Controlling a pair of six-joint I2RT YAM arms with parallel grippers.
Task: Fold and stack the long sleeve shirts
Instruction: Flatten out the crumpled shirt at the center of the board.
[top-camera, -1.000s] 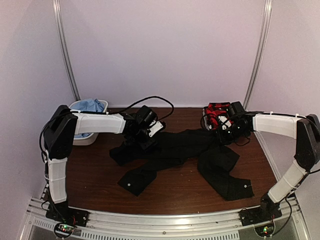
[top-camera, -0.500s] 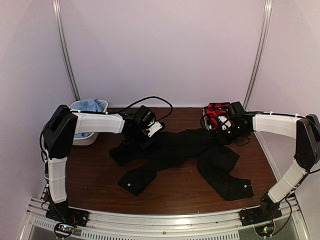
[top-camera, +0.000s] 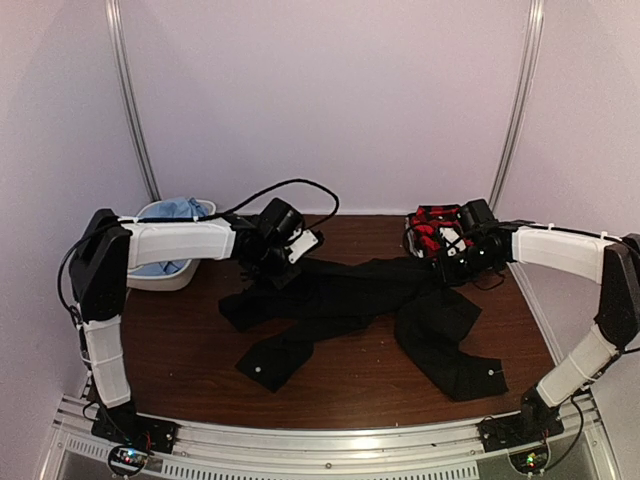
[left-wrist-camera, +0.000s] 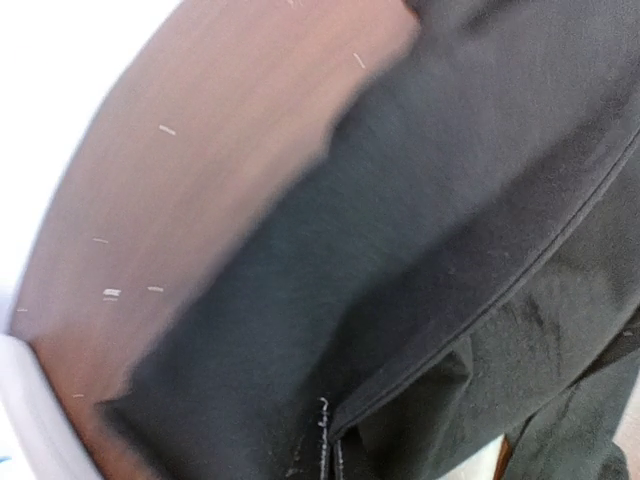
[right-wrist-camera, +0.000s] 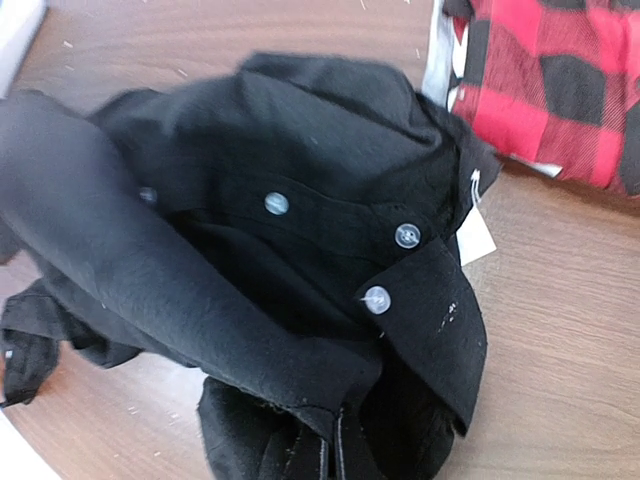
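Top external view gives us the whole worktop (top-camera: 350, 395): the black shirt (top-camera: 350, 295) sprawls across its middle, sleeves trailing toward the near edge. The left arm (top-camera: 180, 242) is down at the shirt's far left edge and the right arm (top-camera: 555, 250) at its far right edge. From up here we cannot make out either set of jaws against the dark cloth. The wrist cameras settle it. Left wrist view shows the left jaws closed tight on a fold of the black shirt, bare brown worktop beside it. Right wrist view shows the right jaws pinched shut on the same shirt near its collar, where white buttons (right-wrist-camera: 407, 235) and a neck label (right-wrist-camera: 475, 240) show, details lost from above. The red-and-black plaid shirt (top-camera: 432, 225) lies at the far right, just beside the black one. Only the overhead view catches the light blue shirt (top-camera: 180, 210), lying in a white tub (top-camera: 175, 280) at the far left.
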